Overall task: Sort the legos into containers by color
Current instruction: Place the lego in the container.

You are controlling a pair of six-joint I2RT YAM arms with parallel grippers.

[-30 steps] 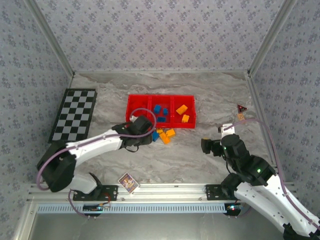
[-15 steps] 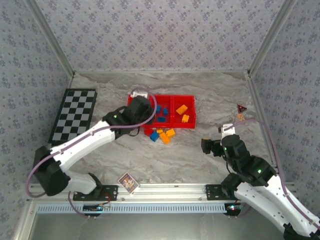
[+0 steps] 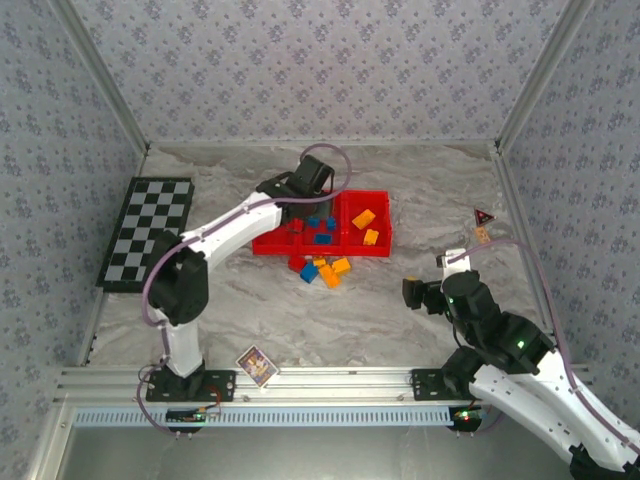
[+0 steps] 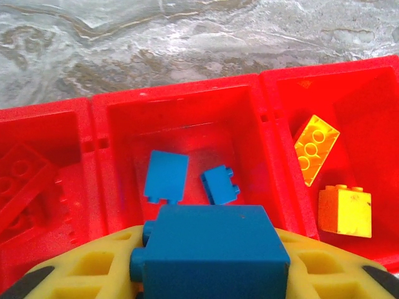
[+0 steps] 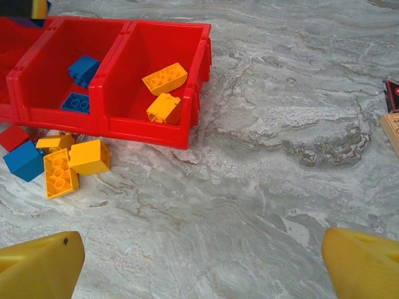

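My left gripper (image 3: pixel 297 196) hangs above the red tray (image 3: pixel 322 249), shut on a blue lego (image 4: pixel 212 246) between its yellow fingers (image 4: pixel 75 280). Below it, the tray's (image 4: pixel 181 94) middle container holds three blue legos (image 4: pixel 166 176) (image 4: pixel 219 185). The left container holds red legos (image 4: pixel 22 180), the right one two orange legos (image 4: pixel 316 149). Loose red (image 5: pixel 14 136), blue (image 5: pixel 25 161) and orange legos (image 5: pixel 89 156) lie on the table by the tray's front wall (image 5: pixel 143 131). My right gripper (image 3: pixel 415 292) stands open and holds nothing, over bare table, right of the pile.
A black-and-white checkered board (image 3: pixel 150 230) lies at the left. A small picture card (image 3: pixel 256 364) sits near the front rail. A small red triangle sign (image 3: pixel 484 216) and a wooden block (image 5: pixel 391 128) stand at the right edge.
The left arm has risen from the loose pile and swung back over the tray, carrying the blue lego. The right arm has stayed still.
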